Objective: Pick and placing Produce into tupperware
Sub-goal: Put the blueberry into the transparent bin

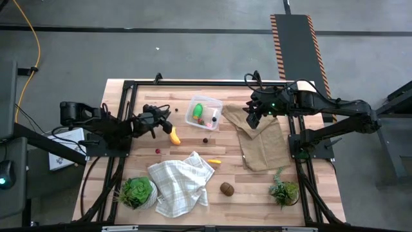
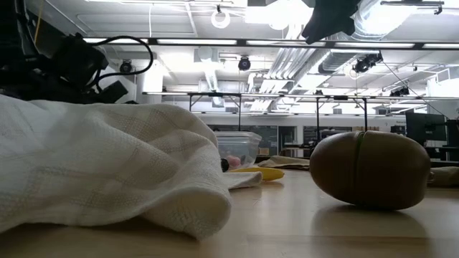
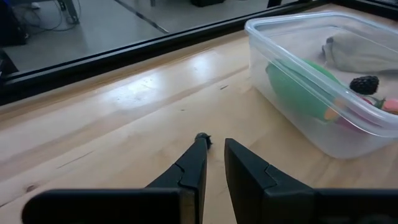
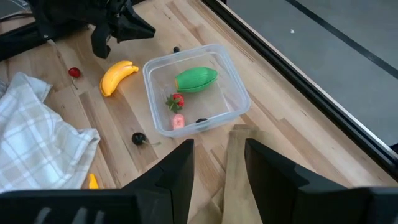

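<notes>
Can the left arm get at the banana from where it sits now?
Probably yes. The left tool hangs just beside the banana, with bare table between them. The tupperware sits off to the far side, so nothing seems to block a short move.

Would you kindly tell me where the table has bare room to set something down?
Bare wood lies between the kiwi and the right potted plant, and behind the tupperware. It is crowded between the banana, white cloth and tupperware, where berries lie.
</notes>
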Motion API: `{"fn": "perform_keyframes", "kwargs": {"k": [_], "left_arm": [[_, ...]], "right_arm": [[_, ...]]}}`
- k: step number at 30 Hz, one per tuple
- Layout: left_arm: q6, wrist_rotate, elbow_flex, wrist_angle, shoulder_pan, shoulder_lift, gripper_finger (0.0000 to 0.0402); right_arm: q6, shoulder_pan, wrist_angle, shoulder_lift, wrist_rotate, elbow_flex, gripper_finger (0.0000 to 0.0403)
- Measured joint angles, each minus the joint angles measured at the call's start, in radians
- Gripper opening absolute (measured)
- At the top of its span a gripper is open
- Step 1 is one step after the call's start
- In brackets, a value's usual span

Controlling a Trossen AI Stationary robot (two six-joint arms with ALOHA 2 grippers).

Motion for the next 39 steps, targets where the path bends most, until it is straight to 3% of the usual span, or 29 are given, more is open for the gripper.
{"fn": "perform_keyframes", "kwargs": {"k": [5,10,17,29,39], "left_arm": [[0.012,0.018,0.000,0.000,0.023,0.000,0.0047],[0.030,0.109,0.000,0.002,0.061,0.003,0.0047],[0.031,0.173,0.004,0.079,0.104,0.095,0.0048],[0.031,0.193,0.102,0.100,0.101,0.233,0.0147],[0.046,0.131,0.098,0.069,0.101,0.234,0.0159]], "right_arm": [[0.000,0.000,0.000,0.000,0.000,0.000,0.0133],[0.000,0.000,0.000,0.000,0.006,0.000,0.0133],[0.000,0.000,0.001,0.000,0.007,0.000,0.0133],[0.024,0.000,0.001,0.000,0.006,0.000,0.0133],[0.024,0.000,0.000,0.000,0.005,0.000,0.0133]]}}
